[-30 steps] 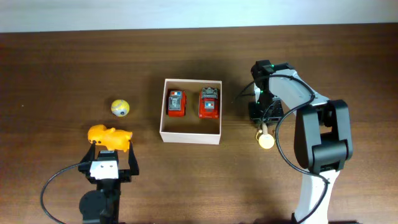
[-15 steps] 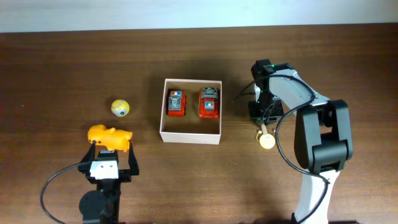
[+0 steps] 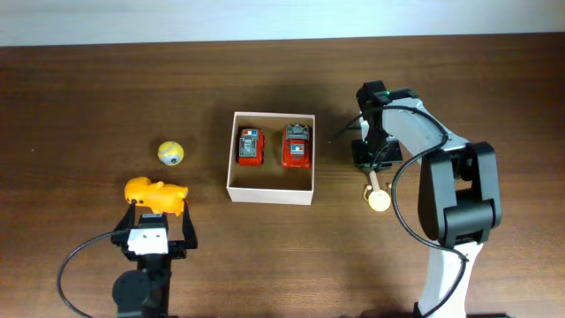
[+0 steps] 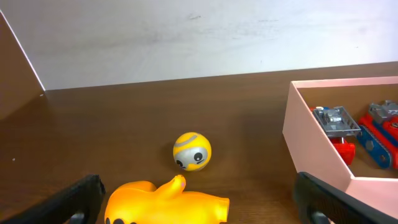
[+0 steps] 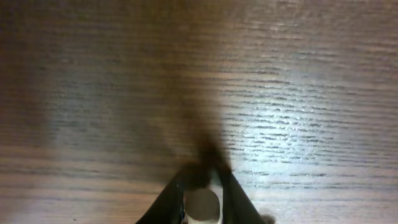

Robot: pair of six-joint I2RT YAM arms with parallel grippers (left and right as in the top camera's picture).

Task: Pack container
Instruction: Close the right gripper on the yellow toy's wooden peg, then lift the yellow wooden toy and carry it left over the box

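Observation:
The container (image 3: 270, 193) is a square white-walled box at the table's centre, with two red toy cars (image 3: 251, 147) (image 3: 297, 146) side by side inside; it also shows at the right of the left wrist view (image 4: 303, 138). My right gripper (image 3: 371, 168) is right of the container, closing on the stem of a cream mushroom-shaped toy (image 3: 379, 200); the stem sits between the fingers in the right wrist view (image 5: 202, 203). My left gripper (image 4: 205, 202) is open, its fingers raised well above the table near an orange animal toy (image 4: 165, 202) (image 3: 156, 193) on the table.
A small yellow ball with a face (image 3: 171, 153) (image 4: 191, 151) lies left of the container, beyond the orange toy. A white wall runs along the table's far edge (image 4: 186, 37).
My right gripper has shifted slightly toward the table's far edge with the cream toy's stem in it. The left arm and the other toys have not moved.

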